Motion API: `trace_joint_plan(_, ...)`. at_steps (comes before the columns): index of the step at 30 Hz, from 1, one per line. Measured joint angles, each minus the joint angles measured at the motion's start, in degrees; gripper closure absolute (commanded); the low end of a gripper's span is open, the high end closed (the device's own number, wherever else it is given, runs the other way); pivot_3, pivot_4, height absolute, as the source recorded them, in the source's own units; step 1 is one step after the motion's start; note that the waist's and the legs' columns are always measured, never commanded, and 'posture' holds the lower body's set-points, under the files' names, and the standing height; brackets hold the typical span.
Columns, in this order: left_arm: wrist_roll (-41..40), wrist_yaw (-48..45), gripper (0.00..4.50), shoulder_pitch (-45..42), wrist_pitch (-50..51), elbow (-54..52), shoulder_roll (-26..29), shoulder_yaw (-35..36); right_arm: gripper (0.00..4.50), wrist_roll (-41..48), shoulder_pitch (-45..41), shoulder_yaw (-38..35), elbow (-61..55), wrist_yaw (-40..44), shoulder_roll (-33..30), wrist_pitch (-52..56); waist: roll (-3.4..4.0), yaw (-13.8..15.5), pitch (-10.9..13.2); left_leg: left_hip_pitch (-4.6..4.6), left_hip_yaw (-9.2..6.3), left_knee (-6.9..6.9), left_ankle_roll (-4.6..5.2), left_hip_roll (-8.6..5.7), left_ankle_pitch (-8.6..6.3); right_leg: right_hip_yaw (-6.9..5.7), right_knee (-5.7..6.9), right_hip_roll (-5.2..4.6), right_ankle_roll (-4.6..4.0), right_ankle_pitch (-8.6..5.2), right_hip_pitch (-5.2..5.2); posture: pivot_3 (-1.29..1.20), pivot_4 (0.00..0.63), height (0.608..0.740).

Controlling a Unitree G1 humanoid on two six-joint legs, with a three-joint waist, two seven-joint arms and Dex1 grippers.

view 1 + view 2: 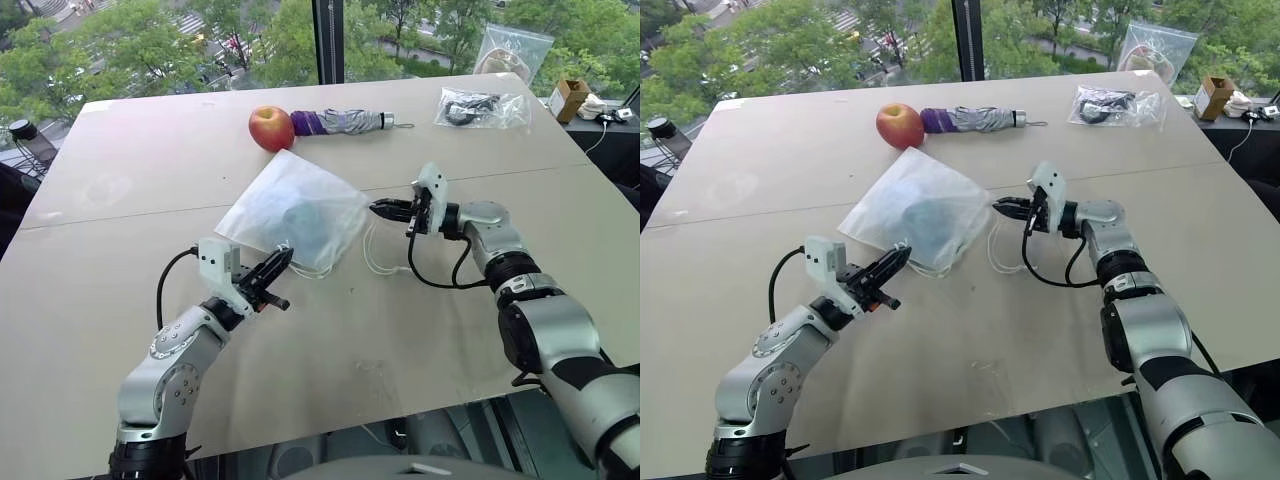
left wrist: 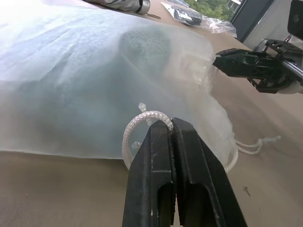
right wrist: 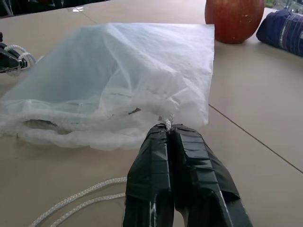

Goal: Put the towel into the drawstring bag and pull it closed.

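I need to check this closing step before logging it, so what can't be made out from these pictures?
- Towel: a bluish shape behind the bag's cloth; its fold cannot be read.
- Bag mouth: bunched in the right wrist view; whether it is drawn fully shut is unclear.
- Right gripper: shut on the cord, but its fingertips cover the pinch.
- Left gripper: shut on a cord loop, its far end hidden behind the fingers.

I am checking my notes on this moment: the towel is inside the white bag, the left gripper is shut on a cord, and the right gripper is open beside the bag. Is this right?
Not quite: in the right wrist view the right gripper is shut, pinching a drawstring cord at the bag mouth. The rest stands.
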Motion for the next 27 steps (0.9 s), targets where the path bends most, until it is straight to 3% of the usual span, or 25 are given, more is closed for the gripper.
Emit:
trace_joint_plan(6, 0.3, 0.0, 4.50, -0.3, -0.1, 0.0, 0.0, 0.0, 4.45, 1.7, 7.3, 2.1, -16.6, 5.6, -2.7, 10.6, 0.01, 0.3, 0.0, -0.02, -0.04, 0.00, 0.00, -0.01, 0.00, -0.05, 0.00, -0.02, 0.00, 0.00, 0.01, 0.00, 0.150, 0.740)
trace_joint_plan(13, 4.0, 2.1, 4.50, -3.5, -3.5, 2.0, -1.4, 0.2, 4.45, -0.6, 15.3, 11.6, -38.2, 10.2, -12.4, 26.8, 0.07, 0.2, 0.0, 0.01, -0.02, 0.04, 0.00, -0.05, 0.00, -0.05, 0.01, -0.04, 0.01, -0.01, 0.01, 0.00, 0.150, 0.740)
trace_joint_plan(19, 13.5, 12.3, 4.50, -9.7, -13.8, 11.6, -2.2, 6.8, 4.45, -6.2, 15.3, 13.1, -37.2, 3.3, -15.4, 20.6, 0.04, 0.2, 0.0, 0.05, -0.03, 0.06, 0.00, -0.02, 0.01, -0.05, 0.03, 0.02, 0.01, 0.00, 0.02, 0.00, 0.150, 0.740)
trace_joint_plan(24, 20.0, 19.1, 4.50, -11.5, -18.4, 16.6, -2.0, 7.3, 4.45, -7.7, 13.1, 13.3, -36.3, -2.3, -15.1, 14.5, 0.04, 0.3, 0.0, -0.04, 0.05, 0.06, 0.00, -0.08, 0.00, 0.00, -0.03, -0.08, 0.02, 0.01, 0.00, 0.00, 0.150, 0.740)
trace_joint_plan(27, 23.8, 26.2, 4.50, -11.5, -19.9, 19.6, -0.5, 13.8, 4.45, -10.3, 12.9, 12.6, -33.7, -6.6, -18.1, 13.4, -0.06, 0.3, 0.0, -0.06, -0.01, 0.03, -0.01, -0.08, 0.00, -0.05, -0.05, -0.10, 0.02, 0.01, -0.01, 0.00, 0.150, 0.740)
